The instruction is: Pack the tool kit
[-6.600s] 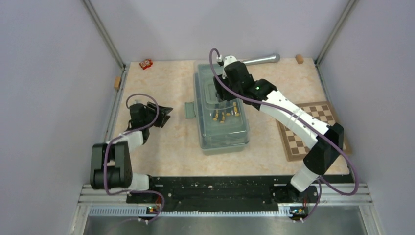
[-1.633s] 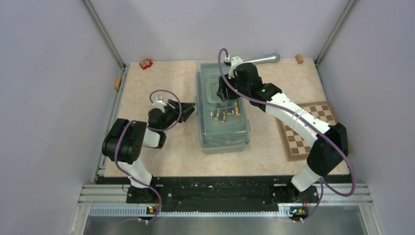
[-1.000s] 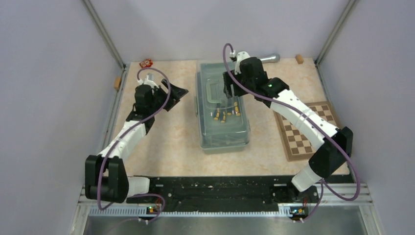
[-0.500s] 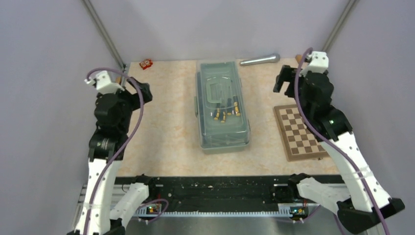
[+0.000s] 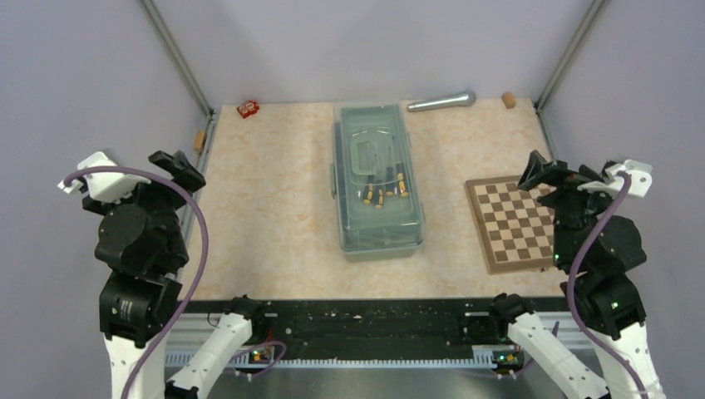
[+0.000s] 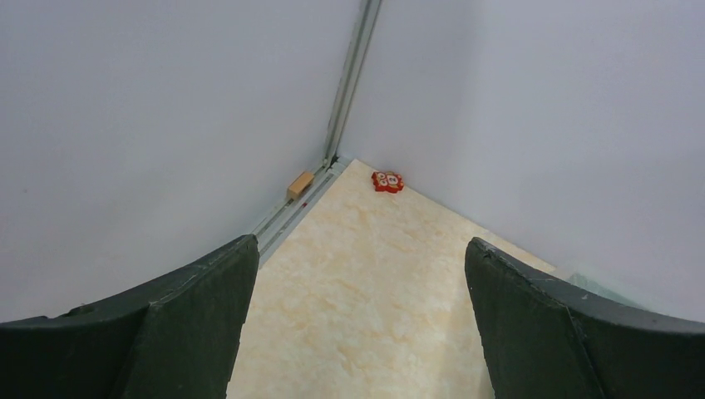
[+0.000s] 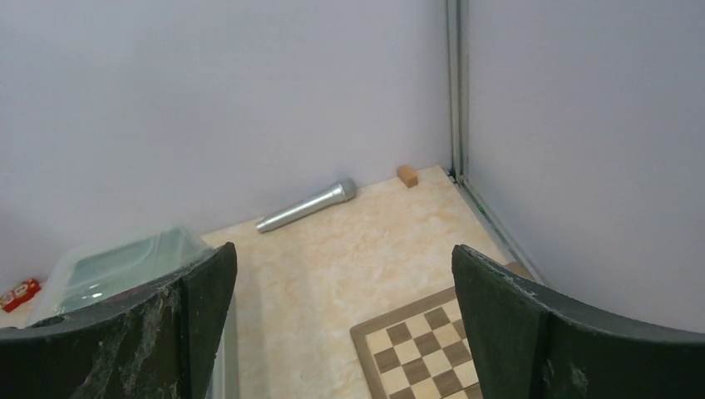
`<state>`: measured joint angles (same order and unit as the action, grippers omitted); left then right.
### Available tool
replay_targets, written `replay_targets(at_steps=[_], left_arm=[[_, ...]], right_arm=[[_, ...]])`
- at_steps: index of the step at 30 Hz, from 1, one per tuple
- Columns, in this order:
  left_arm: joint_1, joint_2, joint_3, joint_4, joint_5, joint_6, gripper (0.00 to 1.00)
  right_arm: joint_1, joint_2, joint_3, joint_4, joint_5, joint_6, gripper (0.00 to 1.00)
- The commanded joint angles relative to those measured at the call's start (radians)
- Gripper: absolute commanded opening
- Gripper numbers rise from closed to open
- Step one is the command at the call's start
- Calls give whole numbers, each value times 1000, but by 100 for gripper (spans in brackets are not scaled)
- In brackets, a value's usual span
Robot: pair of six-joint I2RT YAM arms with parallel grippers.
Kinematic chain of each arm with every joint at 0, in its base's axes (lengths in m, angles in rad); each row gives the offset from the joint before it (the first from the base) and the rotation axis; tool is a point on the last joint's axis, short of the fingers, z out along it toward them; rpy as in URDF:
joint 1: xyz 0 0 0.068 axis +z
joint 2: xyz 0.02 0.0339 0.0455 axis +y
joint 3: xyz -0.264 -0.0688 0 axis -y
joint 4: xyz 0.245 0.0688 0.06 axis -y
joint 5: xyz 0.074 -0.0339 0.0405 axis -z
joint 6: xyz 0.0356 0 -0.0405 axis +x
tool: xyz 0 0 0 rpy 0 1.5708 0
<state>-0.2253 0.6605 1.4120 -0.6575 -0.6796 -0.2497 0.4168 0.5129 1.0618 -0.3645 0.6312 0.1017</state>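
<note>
Beige marbled tabletop (image 5: 283,216) | lilac walls (image 5: 366,41) | toolbox (image 5: 378,220) centred, lid closed

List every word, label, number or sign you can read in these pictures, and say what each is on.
No text is readable in any view.
On the small red item in the far left corner: pale marks, too small to read.
On the toolbox: no label shows on the lid.
On the chessboard: squares only, no letters or numbers visible.

sage-green toolbox (image 5: 378,187) centre of top view, translucent lid shut, lengthwise away from camera, yellow-black screwdrivers (image 5: 384,193) visible inside
</note>
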Motion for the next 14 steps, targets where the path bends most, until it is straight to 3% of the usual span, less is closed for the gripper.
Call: replay_targets(at_steps=[1,14], left_arm=[[-42,-30,19,-22,-101,58,98],[-87,-67,-34,-11,-59,44,98]], right_arm=[[2,-74,-21,62,38,-73,99],[2,-98,-16,30,62,-54,99]])
